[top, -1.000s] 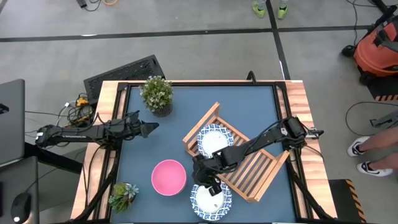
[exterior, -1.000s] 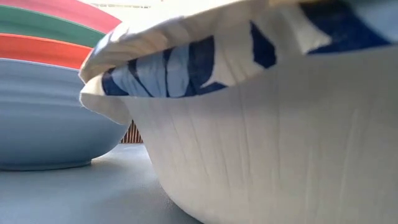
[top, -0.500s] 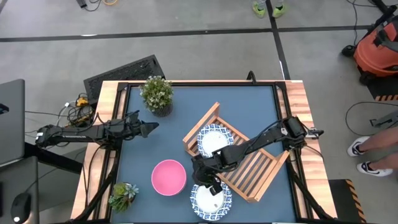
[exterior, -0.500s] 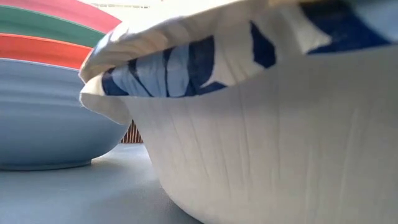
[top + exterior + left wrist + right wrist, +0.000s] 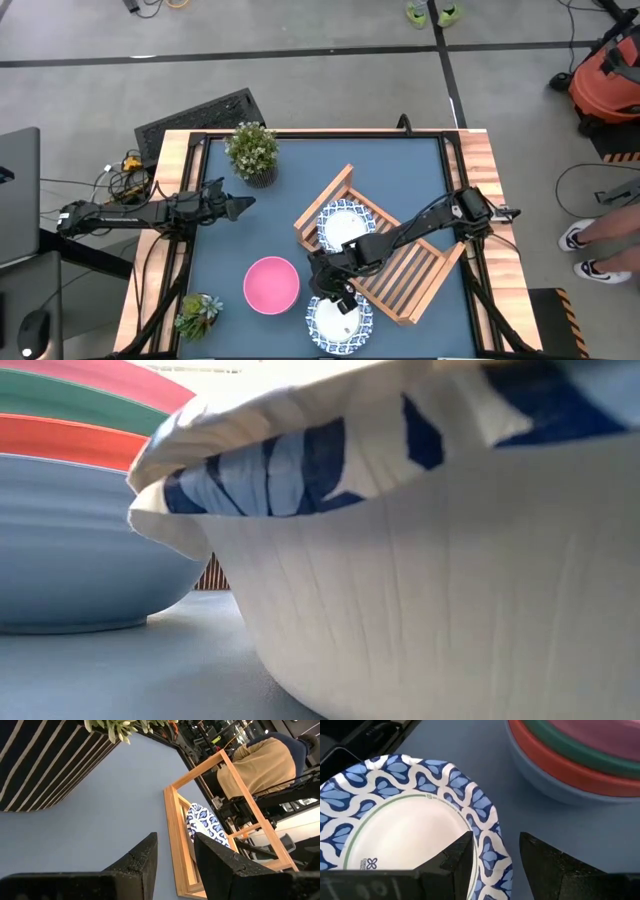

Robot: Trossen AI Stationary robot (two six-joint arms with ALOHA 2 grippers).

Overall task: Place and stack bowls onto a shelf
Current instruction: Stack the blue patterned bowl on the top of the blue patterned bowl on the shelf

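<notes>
A white bowl with a blue patterned rim (image 5: pixel 338 320) (image 5: pixel 405 820) (image 5: pixel 430 580) rests on its base near the table's front edge. My right gripper (image 5: pixel 338 298) (image 5: pixel 495 860) hangs open over its far rim, one finger above the bowl's inside and one outside it, with the rim in the gap. A stack of bowls, pink on top (image 5: pixel 271 284) (image 5: pixel 580 760) (image 5: pixel 70 510), stands to its left. The wooden shelf (image 5: pixel 400 270) (image 5: pixel 175 815) lies slantwise and holds another blue-rimmed bowl (image 5: pixel 343 225) (image 5: pixel 205 827). My left gripper (image 5: pixel 245 207) (image 5: pixel 175 857) waits open at the table's left.
A potted plant (image 5: pixel 252 150) stands at the far left of the table and a second one (image 5: pixel 197 313) at the near left corner. A person in tan (image 5: pixel 260 765) is beyond the table. Blue tabletop (image 5: pixel 400 165) lies behind the shelf.
</notes>
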